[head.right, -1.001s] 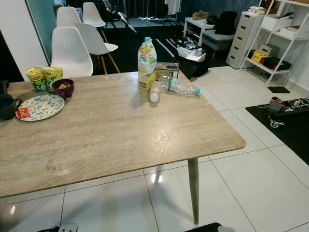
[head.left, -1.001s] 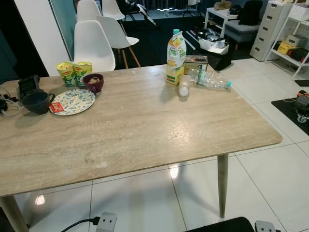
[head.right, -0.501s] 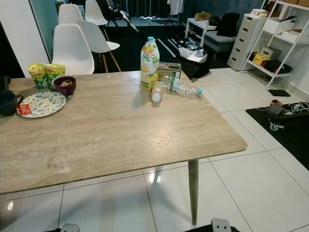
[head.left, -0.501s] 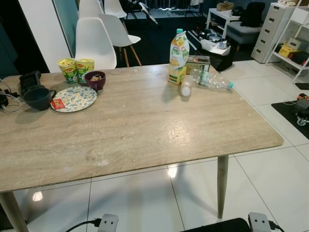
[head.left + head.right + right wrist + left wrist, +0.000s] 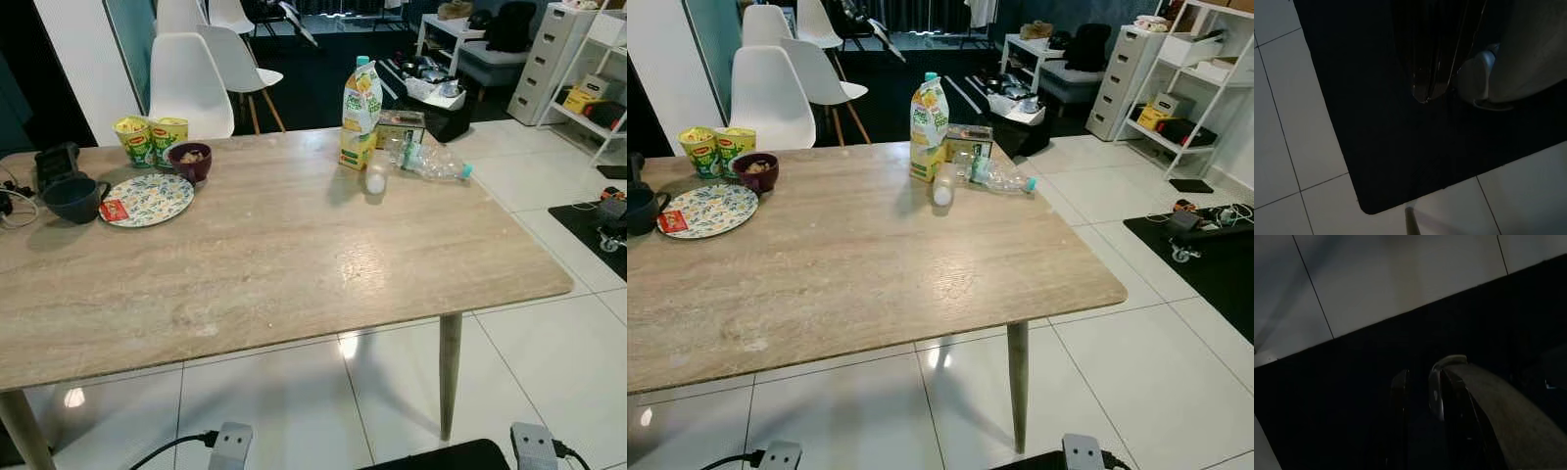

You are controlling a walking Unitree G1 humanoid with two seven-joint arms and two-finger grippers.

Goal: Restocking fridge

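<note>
A juice carton [image 5: 360, 115] stands at the bench's [image 5: 294, 255] far edge, well ahead of both grippers, with a small white bottle [image 5: 375, 180] just before it, a box [image 5: 399, 128] behind and a clear bottle [image 5: 431, 162] lying beside. Far to the left sit a plate [image 5: 149, 200], bowl [image 5: 190, 163], two cups [image 5: 153, 143] and a mug [image 5: 72, 199]. The left gripper [image 5: 1418, 396] hangs over a dark mat [image 5: 1342, 396], fingers nearly together, holding nothing. The right gripper [image 5: 1430, 73] hangs over the mat too, fingers together, empty.
</note>
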